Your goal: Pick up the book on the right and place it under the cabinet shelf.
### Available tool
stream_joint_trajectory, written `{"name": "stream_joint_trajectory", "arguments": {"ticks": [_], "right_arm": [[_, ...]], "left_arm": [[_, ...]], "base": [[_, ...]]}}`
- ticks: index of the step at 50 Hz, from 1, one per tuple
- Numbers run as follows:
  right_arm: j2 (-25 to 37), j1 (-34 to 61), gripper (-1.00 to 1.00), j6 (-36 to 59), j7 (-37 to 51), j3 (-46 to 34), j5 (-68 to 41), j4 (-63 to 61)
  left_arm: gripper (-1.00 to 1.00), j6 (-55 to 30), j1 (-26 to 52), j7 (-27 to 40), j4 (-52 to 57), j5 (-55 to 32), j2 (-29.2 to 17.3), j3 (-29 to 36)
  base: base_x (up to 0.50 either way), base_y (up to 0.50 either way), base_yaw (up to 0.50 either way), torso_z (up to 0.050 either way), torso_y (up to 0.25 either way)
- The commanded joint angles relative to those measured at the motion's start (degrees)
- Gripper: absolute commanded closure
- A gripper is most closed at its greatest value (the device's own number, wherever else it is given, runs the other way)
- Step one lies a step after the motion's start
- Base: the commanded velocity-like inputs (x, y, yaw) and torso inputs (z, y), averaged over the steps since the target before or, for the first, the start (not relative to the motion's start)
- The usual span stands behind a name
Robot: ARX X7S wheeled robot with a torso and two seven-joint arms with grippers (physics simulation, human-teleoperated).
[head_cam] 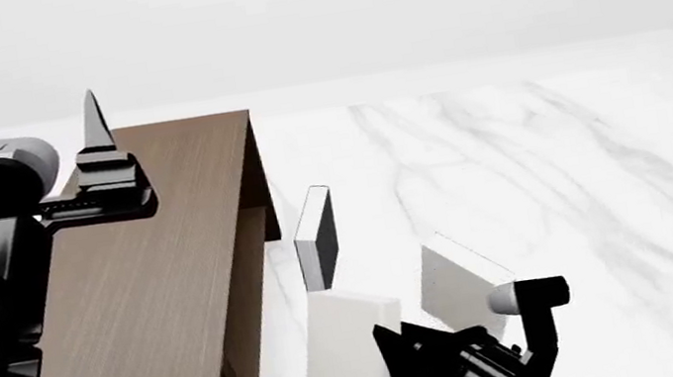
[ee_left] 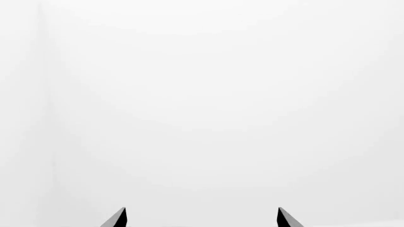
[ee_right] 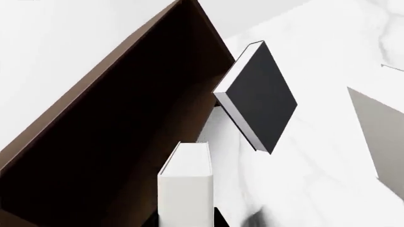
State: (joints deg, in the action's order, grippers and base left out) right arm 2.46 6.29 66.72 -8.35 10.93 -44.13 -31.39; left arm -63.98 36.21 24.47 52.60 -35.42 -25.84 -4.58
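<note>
My right gripper (ee_right: 185, 220) is shut on the plain white book (ee_right: 185, 182), one dark fingertip on each cover. In the head view the book (head_cam: 342, 358) stands upright in that gripper (head_cam: 398, 371), close to the open side of the cabinet shelf (head_cam: 148, 267). In the right wrist view the book's top edge points toward the long brown cabinet's dark recess (ee_right: 120, 132). The inner shelf board is lost in shadow. My left gripper (head_cam: 13, 117) hangs open above the cabinet's left side. In its own view, the left gripper (ee_left: 202, 218) faces only blank white.
A white book with a dark grey face (head_cam: 316, 230) stands on edge just beyond the held book, near the cabinet's opening (ee_right: 260, 97). A duller grey-beige book (head_cam: 461, 282) stands to the right of the gripper. The white marble tabletop (head_cam: 549, 177) stretches away to the right.
</note>
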Motion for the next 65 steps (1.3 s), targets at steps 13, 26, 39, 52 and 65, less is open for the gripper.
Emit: {"name": "stream_joint_trajectory", "arguments": {"ticks": [13, 26, 39, 52, 65], "right_arm": [[0.0, 1.5, 1.00, -8.0, -1.1, -4.6, -1.3, 12.7], [0.1, 2.7, 1.00, -12.0, -1.1, -6.7, -0.2, 19.9], [-0.3, 5.7, 1.00, -16.4, 0.5, -8.9, 1.2, 25.6], [0.3, 6.8, 1.00, -20.0, 4.1, -12.7, 4.6, 28.0], [1.5, 5.4, 1.00, -22.5, 5.1, -16.3, 6.8, 28.6]], "left_arm": [[-1.00, 2.0, -1.3, 0.5, -0.8, 0.3, -0.7, 0.6], [-1.00, 1.9, -1.3, 0.8, -0.5, -0.3, -1.0, 0.6], [-1.00, 1.9, -1.3, 1.2, -0.4, -1.0, -1.1, 0.5], [-1.00, 1.4, -0.7, 1.7, -0.1, -1.9, -1.3, 0.2], [-1.00, 2.3, -1.3, 1.8, -0.2, -2.0, -1.7, 0.2]], "base": [[0.00, 0.00, 0.00, 0.000, 0.001], [0.00, 0.00, 0.00, 0.000, 0.001], [0.00, 0.00, 0.00, 0.000, 0.000], [0.00, 0.00, 0.00, 0.000, 0.000], [0.00, 0.00, 0.00, 0.000, 0.000]]}}
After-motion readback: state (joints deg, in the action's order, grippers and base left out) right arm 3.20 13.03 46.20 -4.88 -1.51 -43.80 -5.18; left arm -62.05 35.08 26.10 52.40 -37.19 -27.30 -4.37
